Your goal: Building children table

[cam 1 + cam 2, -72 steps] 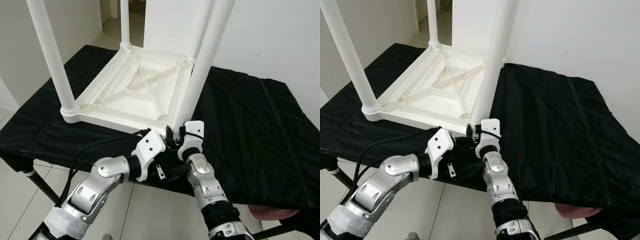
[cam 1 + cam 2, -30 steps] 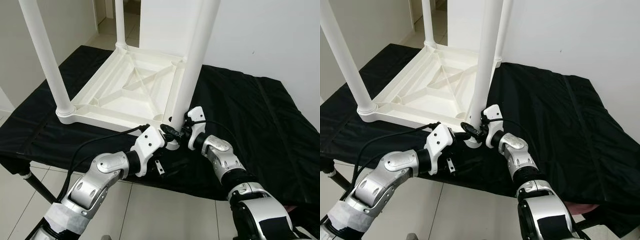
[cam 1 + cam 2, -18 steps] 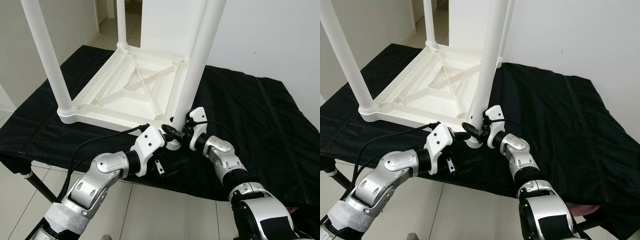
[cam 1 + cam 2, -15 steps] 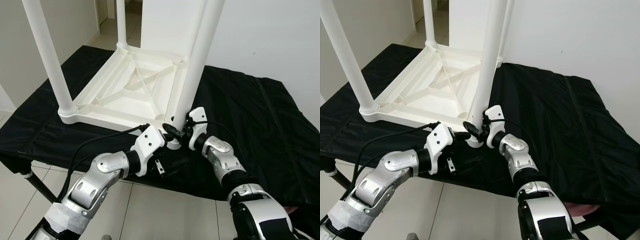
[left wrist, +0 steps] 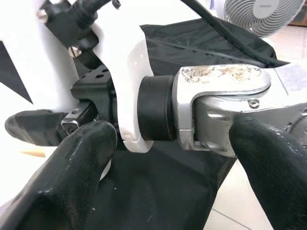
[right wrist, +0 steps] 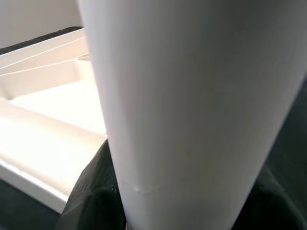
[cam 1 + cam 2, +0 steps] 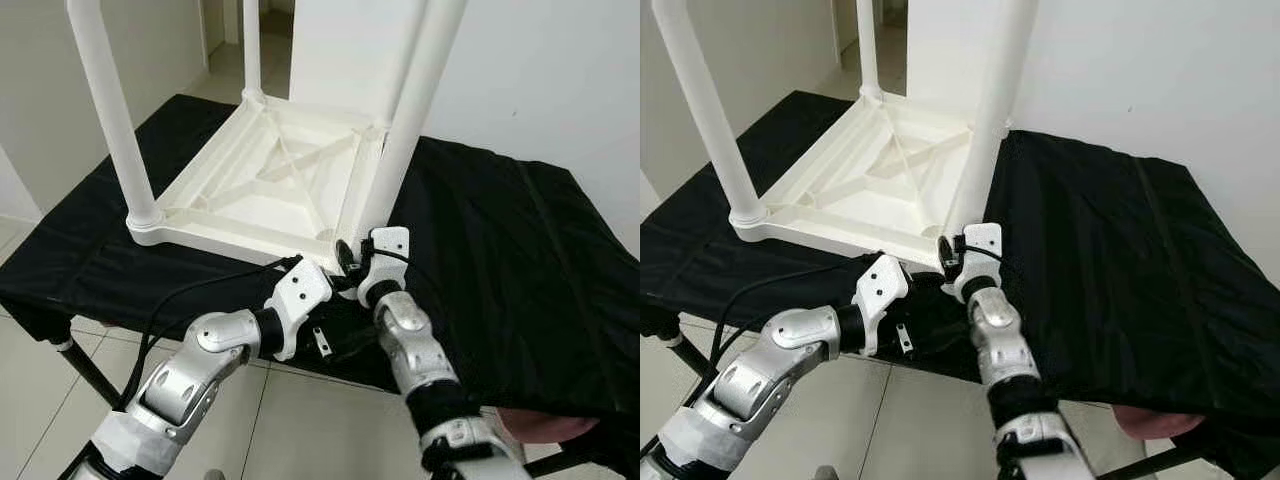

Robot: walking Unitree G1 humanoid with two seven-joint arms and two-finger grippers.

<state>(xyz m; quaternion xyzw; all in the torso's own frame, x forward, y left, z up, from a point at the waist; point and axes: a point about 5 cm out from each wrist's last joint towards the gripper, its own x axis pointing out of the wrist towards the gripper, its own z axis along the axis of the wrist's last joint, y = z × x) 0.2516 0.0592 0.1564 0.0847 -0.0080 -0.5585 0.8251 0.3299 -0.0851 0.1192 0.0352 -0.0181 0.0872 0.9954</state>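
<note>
The children's table (image 7: 265,185) lay upside down on a black-draped workbench (image 7: 500,250), its ribbed underside facing up so that the corner sockets could take legs from above. Three white legs stood upright in the far and left corners, which suggested those were already seated. The fourth, the near-right leg (image 7: 405,130), rose at a slight tilt from the corner nearest the robot, and this was evidently the one being worked on.

The right gripper (image 7: 958,262) was at the very foot of that leg, low down where it met the tabletop's corner. In the right wrist view the leg (image 6: 192,96) sat between the two black fingers (image 6: 91,191), one on each side and pressed against it, so the gripper was closed around the leg. Holding so near the socket probably gave the best control for pushing or turning the leg home.

The left gripper (image 5: 168,163) hovered just beside the right wrist, at the bench's near edge under the same corner. Its fingers (image 5: 67,177) stood spread apart with nothing between them, the right arm's silver wrist (image 5: 220,110) lying just beyond. It seemed placed to steady the tabletop corner or help if the leg slipped.
</note>
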